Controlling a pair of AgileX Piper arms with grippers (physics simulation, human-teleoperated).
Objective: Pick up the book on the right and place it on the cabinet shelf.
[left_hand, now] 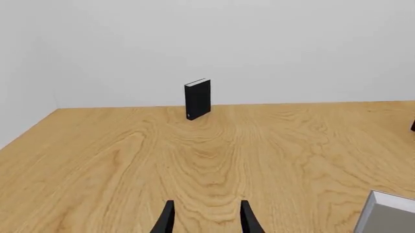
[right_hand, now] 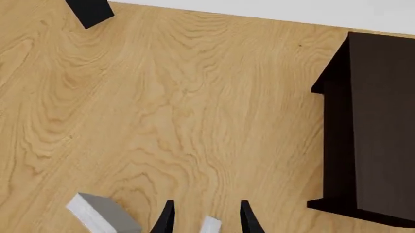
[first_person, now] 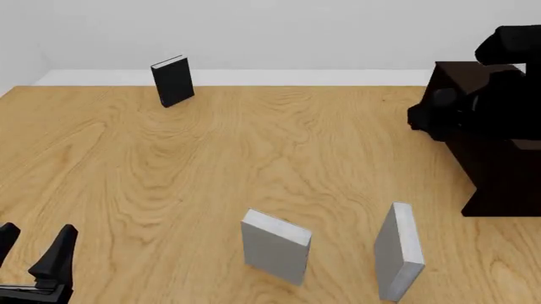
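The light-grey slim book stands upright at the front right of the table. In the right wrist view its white top edge shows between the fingers, far below them. My right gripper is open and empty, held high over the table. My right arm hangs in front of the dark brown cabinet, which also shows in the right wrist view. Its shelf recess cannot be made out. My left gripper is open and empty at the front left, and also shows in the left wrist view.
A squatter grey book stands left of the slim one, seen also in the right wrist view and at the left wrist view's edge. A black book stands at the far left near the wall.
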